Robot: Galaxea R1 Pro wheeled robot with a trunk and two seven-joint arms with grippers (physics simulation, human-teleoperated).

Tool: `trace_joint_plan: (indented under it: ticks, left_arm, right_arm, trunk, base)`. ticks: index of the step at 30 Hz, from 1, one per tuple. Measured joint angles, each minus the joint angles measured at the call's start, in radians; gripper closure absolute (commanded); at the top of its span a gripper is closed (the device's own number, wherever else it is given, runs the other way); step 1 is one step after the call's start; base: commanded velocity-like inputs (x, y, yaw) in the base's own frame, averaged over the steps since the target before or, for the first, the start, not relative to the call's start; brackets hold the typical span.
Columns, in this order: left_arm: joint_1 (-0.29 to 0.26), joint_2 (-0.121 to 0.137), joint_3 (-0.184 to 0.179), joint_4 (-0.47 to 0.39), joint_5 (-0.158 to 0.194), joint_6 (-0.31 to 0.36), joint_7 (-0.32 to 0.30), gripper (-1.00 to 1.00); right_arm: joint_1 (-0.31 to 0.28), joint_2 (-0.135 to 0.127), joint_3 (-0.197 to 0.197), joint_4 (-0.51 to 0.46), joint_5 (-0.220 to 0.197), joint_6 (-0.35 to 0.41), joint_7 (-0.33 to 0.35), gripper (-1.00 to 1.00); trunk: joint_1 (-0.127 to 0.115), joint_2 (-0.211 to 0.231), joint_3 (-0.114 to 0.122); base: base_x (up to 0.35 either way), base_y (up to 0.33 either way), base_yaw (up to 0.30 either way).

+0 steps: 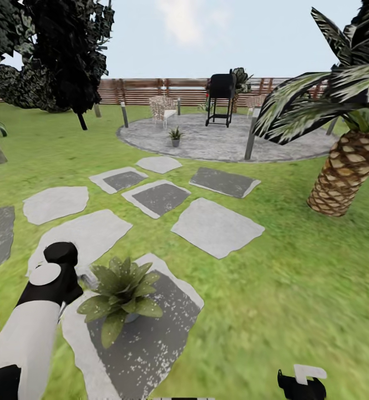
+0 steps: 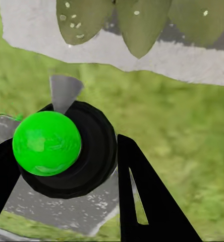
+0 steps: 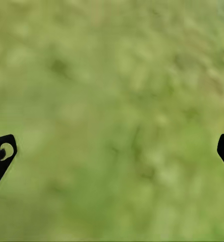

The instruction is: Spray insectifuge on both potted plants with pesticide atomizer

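One potted plant (image 1: 120, 294), a rosette of broad green leaves, stands on a grey stepping stone (image 1: 151, 344) just ahead of me. Its leaves (image 2: 137, 22) hang in the left wrist view. The other potted plant (image 1: 175, 135) stands far off on the round patio (image 1: 217, 141). My left gripper (image 2: 66, 166) is shut on a round black body that I take for the pesticide atomizer (image 2: 94, 151), with a green ball on it and a grey cone pointing toward the near plant. In the head view my left arm (image 1: 51, 278) ends right beside that plant. My right gripper (image 3: 112, 151) is open over grass.
A scaly-trunked palm (image 1: 348, 172) rises at the right. Several more stepping stones (image 1: 217, 225) lead to the patio, which holds a black grill (image 1: 220, 97) and a chair (image 1: 163, 108). A brown slatted fence (image 1: 151, 89) closes the back. A dark tree (image 1: 56, 50) stands at the left.
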Motion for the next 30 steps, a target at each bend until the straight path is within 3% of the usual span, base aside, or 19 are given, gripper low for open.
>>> trace_joint_plan:
  ticks: [2, 4, 7, 8, 11, 14, 16, 20, 30]
  left_arm:
    - [0.069, -0.002, 0.0, 0.002, 0.003, 0.0, 0.0, 1.0]
    - [0.09, -0.007, 0.0, 0.006, 0.021, -0.001, 0.0, 1.0]
    - [0.096, -0.007, -0.001, 0.023, 0.11, -0.004, 0.0, 1.0]
    - [0.097, -0.01, -0.008, 0.07, 0.159, -0.006, 0.0, 1.0]
    - [0.096, 0.003, -0.003, 0.077, 0.165, -0.008, 0.0, 1.0]
    - [0.095, 0.067, -0.002, 0.081, 0.168, -0.011, 0.0, 1.0]
    - [0.096, 0.091, -0.002, 0.084, 0.172, -0.013, 0.0, 1.0]
    - [0.097, 0.085, -0.005, 0.085, 0.173, -0.011, 0.0, 1.0]
    - [0.097, 0.085, -0.002, 0.084, 0.186, -0.006, 0.001, 1.0]
  right_arm:
    - [0.0, 0.0, 0.0, 0.0, 0.0, 0.0, -0.001, -1.0]
    - [0.0, 0.0, 0.0, 0.0, 0.0, 0.0, -0.001, -1.0]
    - [0.0, 0.0, 0.0, 0.0, 0.0, 0.0, -0.001, -1.0]
    - [0.0, 0.0, 0.0, 0.0, 0.0, 0.0, -0.001, -1.0]
    - [0.0, -0.002, 0.0, 0.0, 0.001, 0.0, -0.001, -1.0]
    - [0.0, -0.003, 0.0, 0.0, 0.002, 0.0, 0.0, -1.0]
    - [0.0, -0.003, 0.0, 0.0, 0.002, 0.0, 0.0, -1.0]
    - [0.0, -0.003, 0.0, 0.0, 0.002, 0.0, 0.0, -1.0]
    - [0.0, -0.003, 0.0, 0.0, 0.002, 0.0, 0.0, -1.0]
  trunk:
    - [0.0, 0.0, 0.0]
    - [0.0, 0.0, 0.0]
    - [0.0, 0.0, 0.0]
    - [0.0, 0.0, 0.0]
    - [0.0, 0.0, 0.0]
    - [0.0, 0.0, 0.0]
    - [0.0, 0.0, 0.0]
    - [0.0, 0.0, 0.0]
    - [0.0, 0.0, 0.0]
  base:
    - [0.0, 0.0, 0.248]
    - [0.0, 0.0, 0.206]
    - [0.0, 0.0, 0.12]
    - [0.0, 0.0, 0.007]
    - [0.0, 0.0, 0.002]
    - [0.0, 0.0, 0.0]
    - [0.0, 0.0, 0.0]
    - [0.0, -0.027, 0.0]
    - [-0.077, -0.239, 0.0]
